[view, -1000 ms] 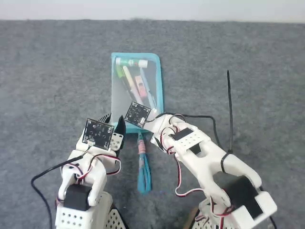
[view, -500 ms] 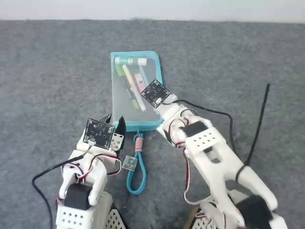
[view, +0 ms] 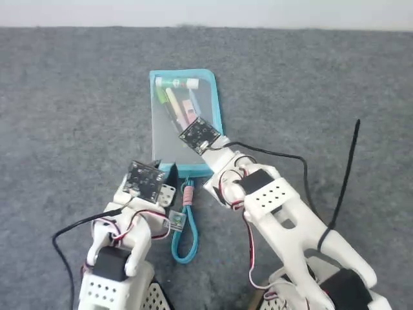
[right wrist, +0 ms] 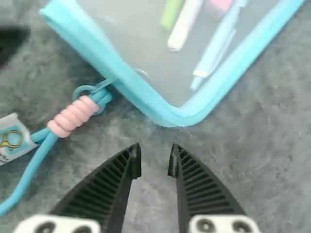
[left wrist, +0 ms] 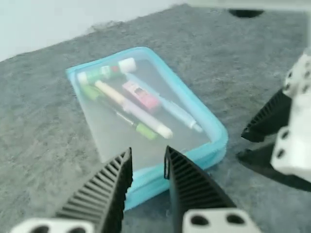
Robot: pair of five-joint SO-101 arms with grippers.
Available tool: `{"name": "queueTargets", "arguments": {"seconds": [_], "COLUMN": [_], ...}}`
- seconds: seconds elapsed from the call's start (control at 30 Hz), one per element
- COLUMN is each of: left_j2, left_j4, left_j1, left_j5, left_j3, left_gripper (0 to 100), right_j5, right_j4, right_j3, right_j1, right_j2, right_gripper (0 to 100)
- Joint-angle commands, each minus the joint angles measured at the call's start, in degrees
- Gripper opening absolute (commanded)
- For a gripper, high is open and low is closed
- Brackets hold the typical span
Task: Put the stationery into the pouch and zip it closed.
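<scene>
The clear pouch (view: 184, 123) with a teal rim lies flat mid-table, and several pens, a marker and a pink eraser (view: 188, 111) are inside it. A teal wrist strap (view: 183, 227) with pink beads (right wrist: 74, 114) and a paper tag (view: 175, 221) trails from the pull ring on the pouch's near edge. My right gripper (right wrist: 154, 158) hovers just off the pouch's near corner (right wrist: 167, 114), slightly open with nothing between its fingers. My left gripper (left wrist: 147, 162) is raised before the pouch's (left wrist: 146, 109) near edge, narrowly open and holding nothing.
Grey felt covers the whole table (view: 77, 110). A black cable (view: 342, 187) arcs up beside the right arm. In the left wrist view, the other arm's black fingers (left wrist: 265, 124) stand close beside the pouch's corner.
The right arm swung from the pouch's near edge out over the pouch, then eased back. The strap curled left, showing its tag. The left arm shifted slightly towards the pouch.
</scene>
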Motion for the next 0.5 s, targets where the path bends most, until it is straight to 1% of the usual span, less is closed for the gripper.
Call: {"name": "queueTargets", "arguments": {"seconds": [0.0, 0.13, 0.47], "left_j2": [0.18, 0.18, 0.26], "left_j4": [-3.16, -3.08, -0.79], "left_j1": [2.11, 2.37, 1.85], "left_j5": [2.2, 2.64, 2.55], "left_j3": [-0.13, 0.66, -2.77], "left_gripper": [11, 16, 16], "right_j5": [-1.05, -0.88, -0.97], "right_j4": [-1.89, -6.29, -6.55], "right_j3": [-0.35, 2.81, 3.78], "right_j1": [2.59, 4.0, 4.0], "right_j2": [-2.77, -2.77, -2.77], "right_gripper": [9.1, 9.1, 9.1]}}
